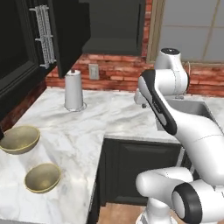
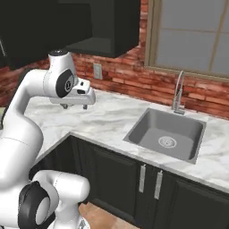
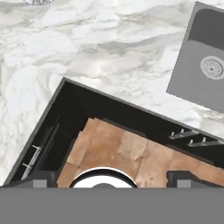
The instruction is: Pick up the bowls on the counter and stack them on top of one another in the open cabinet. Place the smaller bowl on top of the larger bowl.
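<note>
Two golden bowls sit on the white marble counter [image 1: 87, 131] at the left. The larger bowl [image 1: 19, 139] is farther back, and the smaller bowl [image 1: 42, 177] is nearer the front edge. Up above, the black wall cabinet [image 1: 114, 26] stands open with its flat door [image 1: 68, 37] swung to the left. My gripper [image 2: 75, 106] points down over the counter's inner corner, well to the right of both bowls. Its fingertips [image 3: 43, 179] stand wide apart at the bottom of the hand view. It is open with nothing between them.
A white paper towel roll [image 1: 73, 89] stands at the back of the counter below the cabinet door. A grey sink [image 2: 165, 132] with a faucet [image 2: 179, 94] lies to the right. Black base units [image 1: 140, 170] and the wooden floor [image 3: 127, 148] lie below my hand.
</note>
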Motion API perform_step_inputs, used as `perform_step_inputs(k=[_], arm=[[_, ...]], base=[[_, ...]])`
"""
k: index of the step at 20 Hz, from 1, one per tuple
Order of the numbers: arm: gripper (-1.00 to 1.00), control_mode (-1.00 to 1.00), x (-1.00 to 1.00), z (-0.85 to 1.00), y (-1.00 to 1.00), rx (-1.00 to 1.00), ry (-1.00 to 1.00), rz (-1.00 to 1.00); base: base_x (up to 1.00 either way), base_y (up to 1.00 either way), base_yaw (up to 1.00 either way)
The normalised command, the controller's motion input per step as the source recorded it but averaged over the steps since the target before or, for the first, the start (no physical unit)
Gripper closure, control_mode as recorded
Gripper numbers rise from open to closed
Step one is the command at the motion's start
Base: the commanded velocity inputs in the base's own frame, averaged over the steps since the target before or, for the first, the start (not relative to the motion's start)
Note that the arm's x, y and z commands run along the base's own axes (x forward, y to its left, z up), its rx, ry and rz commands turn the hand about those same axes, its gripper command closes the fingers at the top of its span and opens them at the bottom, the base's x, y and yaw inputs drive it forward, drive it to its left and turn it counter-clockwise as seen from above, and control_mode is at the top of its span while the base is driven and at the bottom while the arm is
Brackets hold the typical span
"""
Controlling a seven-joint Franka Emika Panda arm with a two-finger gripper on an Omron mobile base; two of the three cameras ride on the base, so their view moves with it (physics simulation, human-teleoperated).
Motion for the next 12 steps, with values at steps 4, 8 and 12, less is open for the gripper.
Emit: perform_step_inputs(k=[4,8,12], arm=[[-1.00,1.00,0.00,0.00,0.00,0.00,0.00,0.00],[-1.00,1.00,0.00,0.00,0.00,0.00,0.00,0.00],[-1.00,1.00,0.00,0.00,0.00,0.00,0.00,0.00]], base=[[0.00,0.05,0.42],[0.00,0.06,0.45],[0.00,0.07,0.43]])
